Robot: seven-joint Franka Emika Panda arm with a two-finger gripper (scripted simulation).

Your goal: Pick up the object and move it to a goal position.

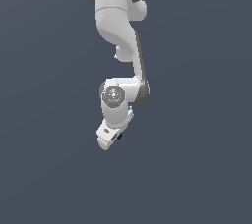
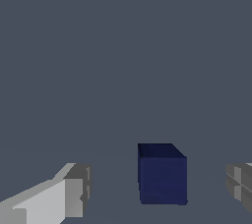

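One small navy cube (image 2: 162, 174) is the only loose thing in sight, and it sits on the plain grey table (image 2: 123, 61) directly between the two fingers of the hand (image 2: 157, 188). That placement looks deliberate: the arm (image 1: 120, 36) reaches down from above and the hand is lowered around the cube so that a simple squeeze would catch it on opposite faces. In the wrist view one finger (image 2: 74, 191) stands clear of the cube on one side, and the other finger (image 2: 238, 186) stands clear on the far side, with grey table showing in both gaps. So the hand is spread wide, touching nothing and holding nothing. From the exterior view the cube (image 1: 120, 136) shows only as a dark speck just beside the hand's tip. No goal marker is visible. Judging by this, closing on the cube comes next.
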